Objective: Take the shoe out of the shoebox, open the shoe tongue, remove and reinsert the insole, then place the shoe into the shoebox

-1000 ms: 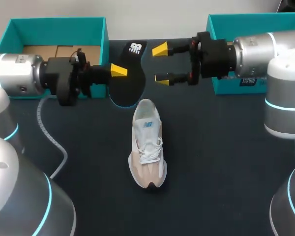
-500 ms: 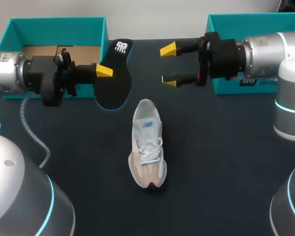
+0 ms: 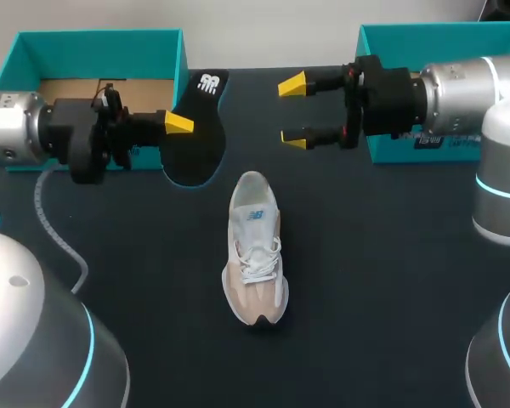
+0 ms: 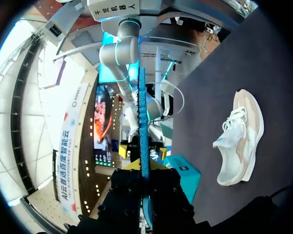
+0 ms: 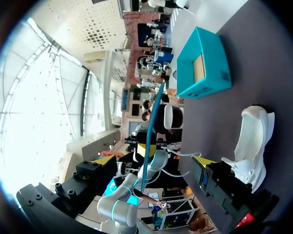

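- Shoe [image 3: 255, 251]: upright on the table [image 3: 391, 280], below and well apart from both my grippers.
- Insole [image 3: 195, 144]: clamped edge-on in my left gripper [image 3: 177, 124].
- Right gripper [image 3: 295, 110]: wide open, empty.
- Risk: the unsteadied shoe may skid at reinsertion, and the insole may buckle.

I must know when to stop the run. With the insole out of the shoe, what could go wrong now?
The left gripper pinches the insole only at one edge, so it may slip or twist. Nothing holds the shoe on the table; pushing the insole in could shove it away. The open right gripper hangs close and might bump the insole.
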Motion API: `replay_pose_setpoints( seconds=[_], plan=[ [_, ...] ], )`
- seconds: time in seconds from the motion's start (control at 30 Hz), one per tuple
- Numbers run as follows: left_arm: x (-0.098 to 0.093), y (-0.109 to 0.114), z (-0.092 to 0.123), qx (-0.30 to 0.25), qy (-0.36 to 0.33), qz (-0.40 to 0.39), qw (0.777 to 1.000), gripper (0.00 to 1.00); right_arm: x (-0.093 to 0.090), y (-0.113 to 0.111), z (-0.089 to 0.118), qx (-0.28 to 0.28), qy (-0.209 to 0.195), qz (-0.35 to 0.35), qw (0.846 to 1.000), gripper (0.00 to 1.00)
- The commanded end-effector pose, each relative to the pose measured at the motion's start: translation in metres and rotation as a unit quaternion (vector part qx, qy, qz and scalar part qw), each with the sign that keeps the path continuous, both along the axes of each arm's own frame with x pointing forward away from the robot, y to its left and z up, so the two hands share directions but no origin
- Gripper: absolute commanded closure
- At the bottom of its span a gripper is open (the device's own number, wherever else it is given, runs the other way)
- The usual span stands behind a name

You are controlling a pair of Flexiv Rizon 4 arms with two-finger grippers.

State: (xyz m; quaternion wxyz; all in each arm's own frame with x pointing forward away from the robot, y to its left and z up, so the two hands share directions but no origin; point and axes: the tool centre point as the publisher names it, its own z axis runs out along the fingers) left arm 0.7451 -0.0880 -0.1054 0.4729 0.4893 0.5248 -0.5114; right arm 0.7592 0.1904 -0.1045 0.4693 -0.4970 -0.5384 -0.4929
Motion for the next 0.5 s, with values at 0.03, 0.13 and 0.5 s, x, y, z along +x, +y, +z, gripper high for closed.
replay_pose_setpoints(
  seconds=[0.03,0.13,0.5],
  plan=[
    [-0.0098,0.0085,0.0068,0.088,0.241,0.015,0.966,1.0,-0.0005,0.0009,-0.0003,-0.001,0.0,-0.001,1.0,0.0],
    [-0.0142,0.013,0.0024,0.14,0.351,0.014,0.926,1.0,-0.0005,0.0009,-0.0003,-0.001,0.0,-0.001,1.0,0.0],
    [-0.0141,0.0101,-0.002,0.094,0.652,-0.048,0.751,1.0,-0.0005,0.0009,-0.0003,-0.001,0.0,-0.001,1.0,0.0]
  ],
)
